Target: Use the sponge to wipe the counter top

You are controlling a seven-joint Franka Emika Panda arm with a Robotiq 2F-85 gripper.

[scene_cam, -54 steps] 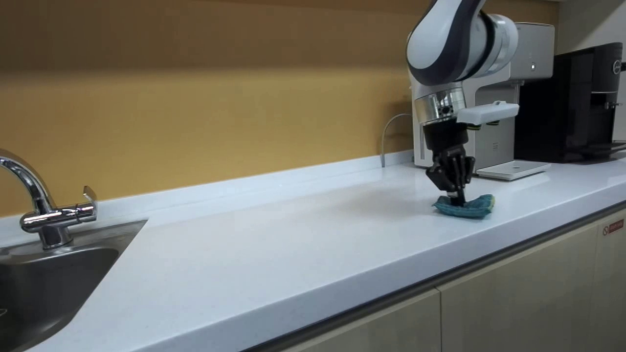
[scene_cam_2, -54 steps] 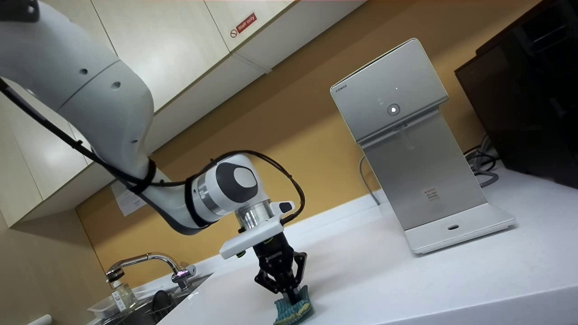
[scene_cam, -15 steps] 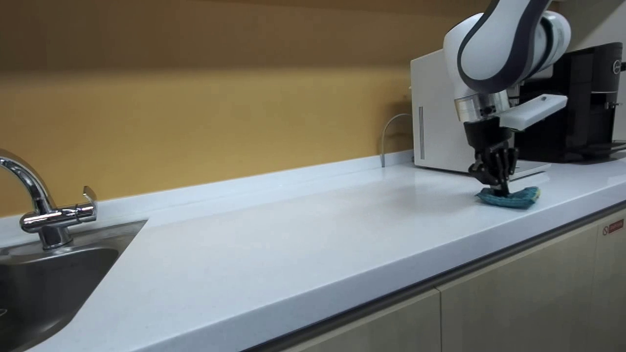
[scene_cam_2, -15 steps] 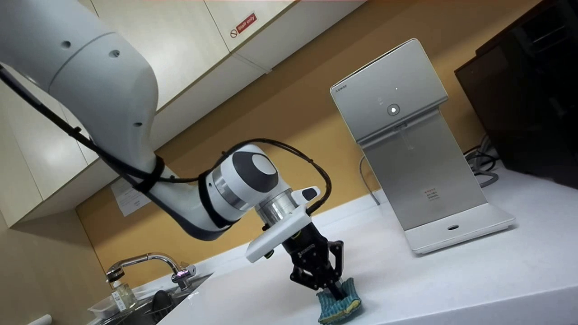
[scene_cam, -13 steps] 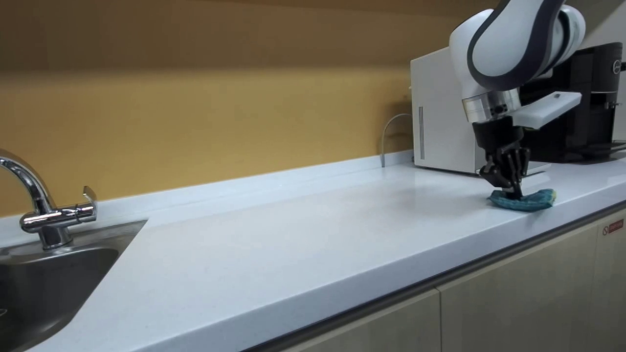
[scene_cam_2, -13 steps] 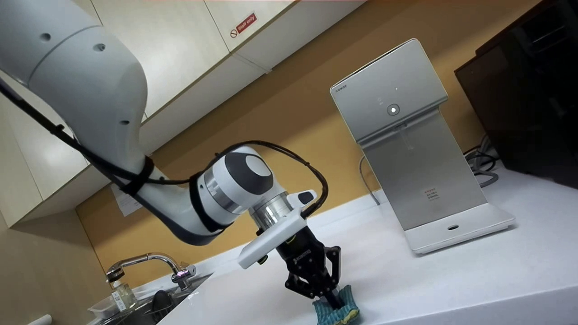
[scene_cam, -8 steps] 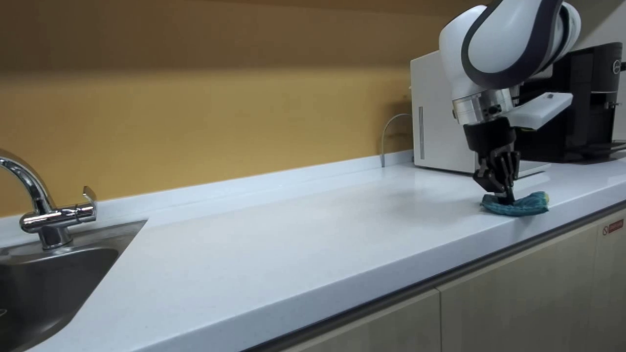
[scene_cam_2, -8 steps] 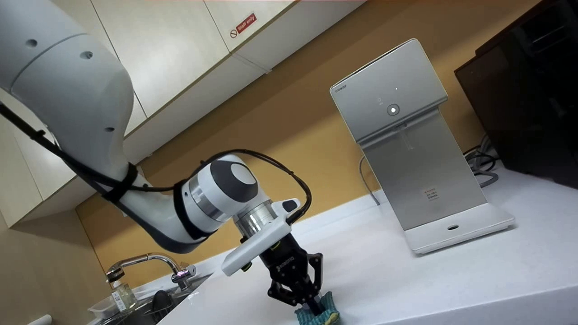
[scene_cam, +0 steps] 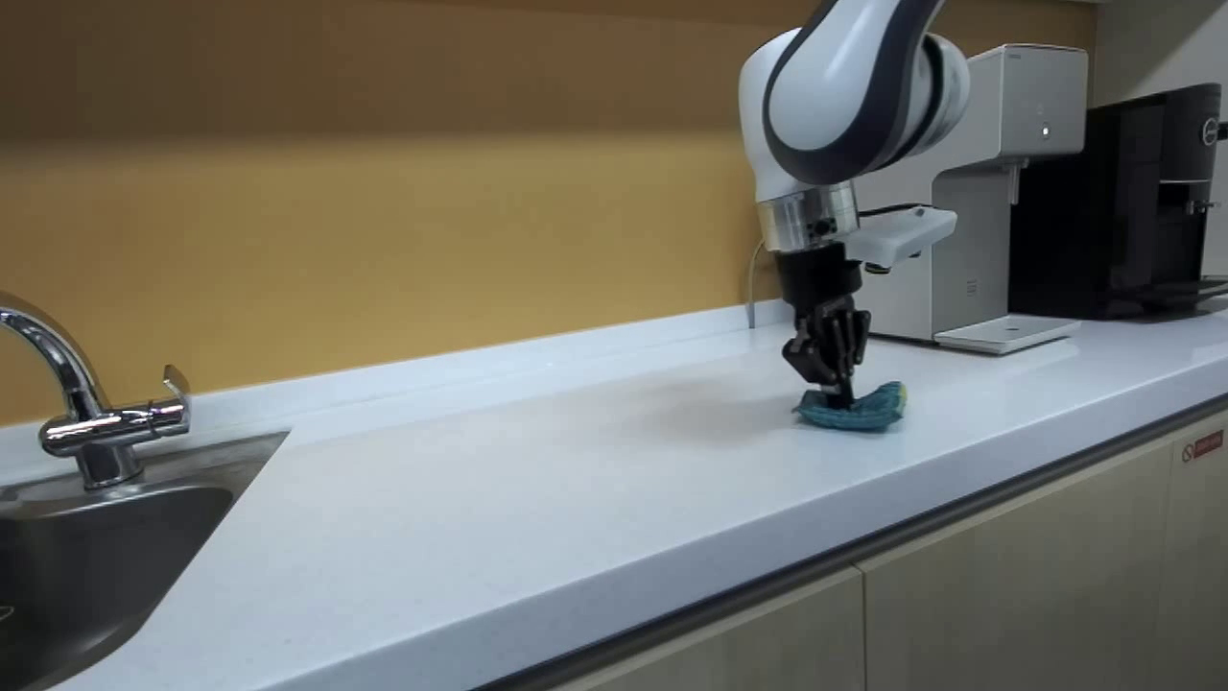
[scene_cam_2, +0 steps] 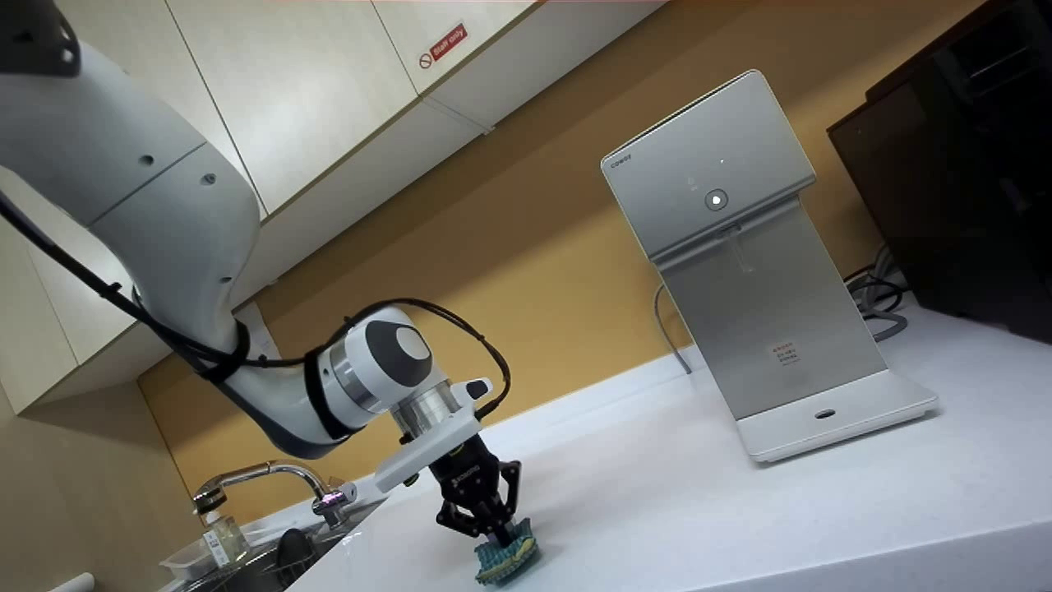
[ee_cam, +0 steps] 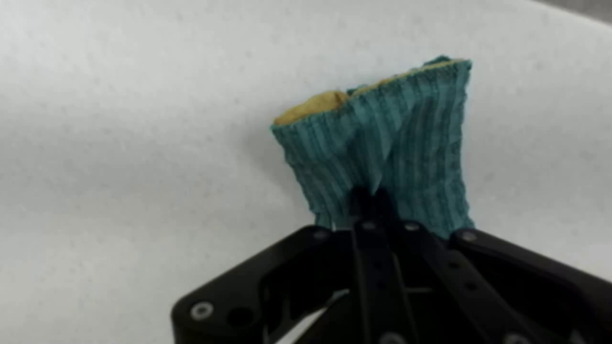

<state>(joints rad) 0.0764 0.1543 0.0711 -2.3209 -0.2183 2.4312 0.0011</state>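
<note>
The gripper [ee_cam: 374, 197] pinched a fold of the teal sponge [ee_cam: 423, 148] between 2 fingers [ee_cam: 372, 263], on the white counter top [scene_cam: 480, 509]. In an exterior view, the arm [scene_cam: 835, 106] partly hid the white appliance [scene_cam: 974, 264]; a black machine [scene_cam: 1113, 216] stood near that, the sink [scene_cam: 115, 566] and faucet [scene_cam: 110, 429] well apart from the sponge.

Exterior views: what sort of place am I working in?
Probably a staff pantry or kitchenette, going by the steel sink, what looks like a water dispenser on the white counter top, and the red "Staff only" sign on an upper cabinet.
</note>
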